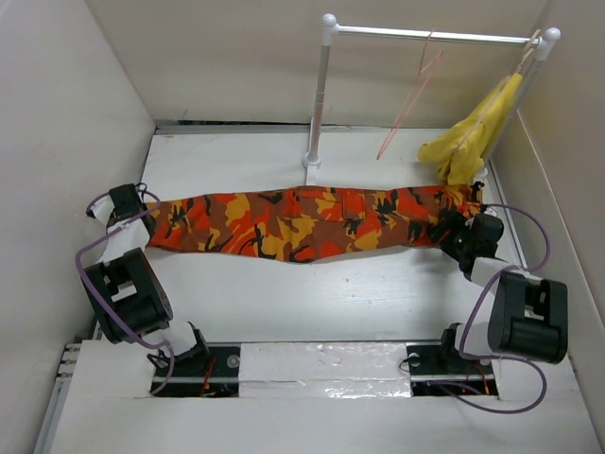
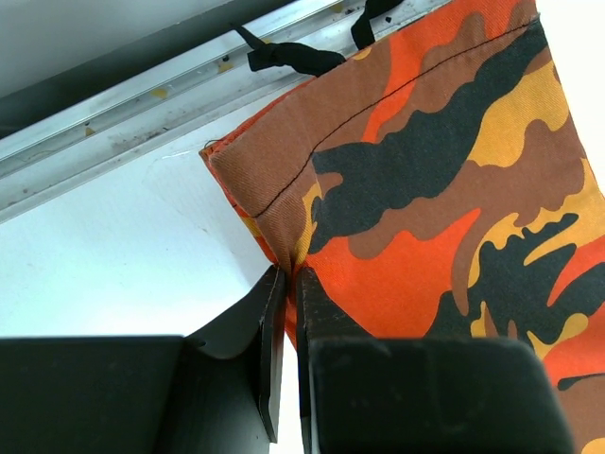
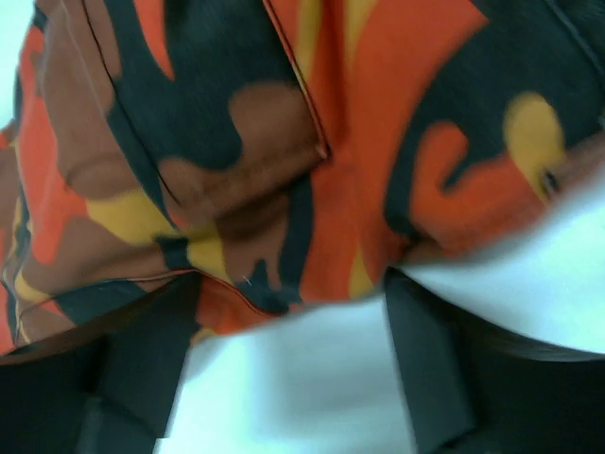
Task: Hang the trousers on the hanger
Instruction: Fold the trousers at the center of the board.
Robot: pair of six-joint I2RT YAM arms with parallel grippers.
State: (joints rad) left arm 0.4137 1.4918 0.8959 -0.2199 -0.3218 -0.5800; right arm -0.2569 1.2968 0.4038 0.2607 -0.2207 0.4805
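The camouflage trousers (image 1: 302, 222) lie stretched flat across the table from left to right. My left gripper (image 1: 144, 213) is at their left end and is shut on a fold of the hem (image 2: 284, 255) in the left wrist view, at the gripper (image 2: 288, 284). My right gripper (image 1: 446, 227) is at their right end. In the right wrist view it (image 3: 288, 288) is open, its fingers (image 3: 142, 350) spread either side of the cloth's near edge (image 3: 284, 189) and low over the table. The salmon-pink hanger (image 1: 408, 95) hangs on the rail, behind the trousers.
A white rail stand (image 1: 323, 95) stands at the back, its base just behind the trousers. A plain yellow cloth (image 1: 473, 132) hangs on a paler hanger at the rail's right end, near my right gripper. Walls close in on both sides. A metal channel (image 2: 189, 90) runs along the table's edge.
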